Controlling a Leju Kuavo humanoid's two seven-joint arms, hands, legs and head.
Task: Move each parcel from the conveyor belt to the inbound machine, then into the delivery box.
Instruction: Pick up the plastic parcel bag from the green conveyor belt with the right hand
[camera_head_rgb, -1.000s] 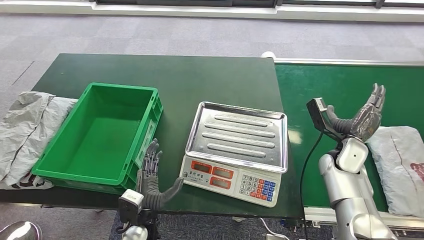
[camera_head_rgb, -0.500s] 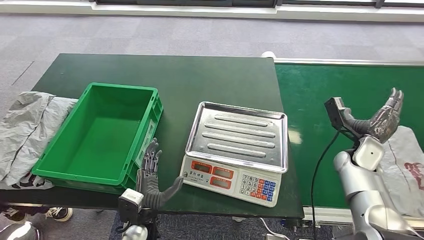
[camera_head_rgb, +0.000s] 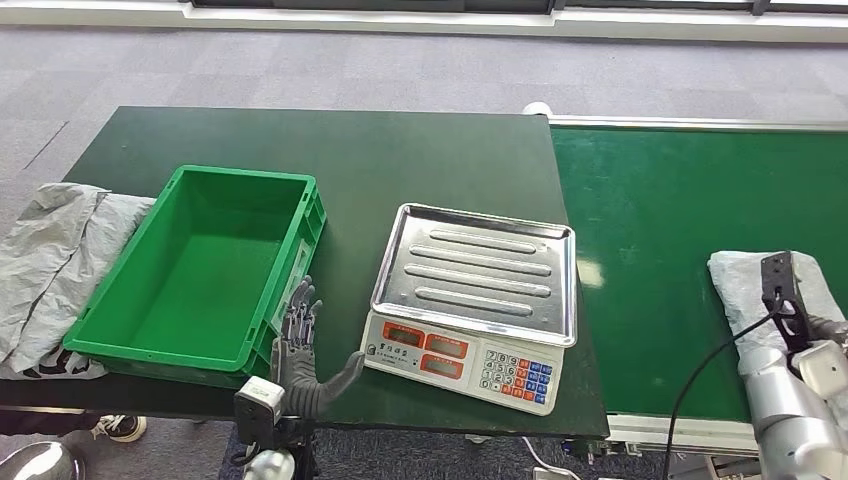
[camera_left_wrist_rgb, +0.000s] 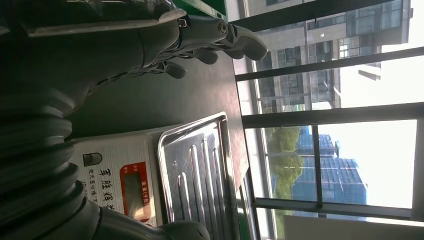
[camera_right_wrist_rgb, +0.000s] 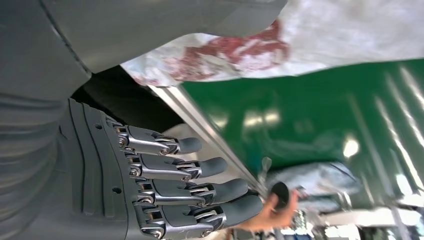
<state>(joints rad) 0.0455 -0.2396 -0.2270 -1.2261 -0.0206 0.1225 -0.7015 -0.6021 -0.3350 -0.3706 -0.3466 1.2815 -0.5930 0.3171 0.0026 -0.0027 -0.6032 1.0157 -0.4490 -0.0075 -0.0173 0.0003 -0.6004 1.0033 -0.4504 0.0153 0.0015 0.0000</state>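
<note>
Parcel (camera_head_rgb: 745, 290), lower right: soft grey polybag, likely light, slippery; grip mid-body; right hand (camera_right_wrist_rgb: 150, 185) fingers spread, empty

Parcel-sorting wkshop, conveyor belt (camera_head_rgb: 680, 250), weighing scale (camera_head_rgb: 470, 290), green crate (camera_head_rgb: 200, 270)

Crate (camera_head_rgb: 195, 275) left of centre on the surface (camera_head_rgb: 400, 160), scale (camera_head_rgb: 470, 295) just right of it. Conveyor belt (camera_head_rgb: 660, 230) at right, parcel (camera_head_rgb: 745, 290) lying on it at lower right.
</note>
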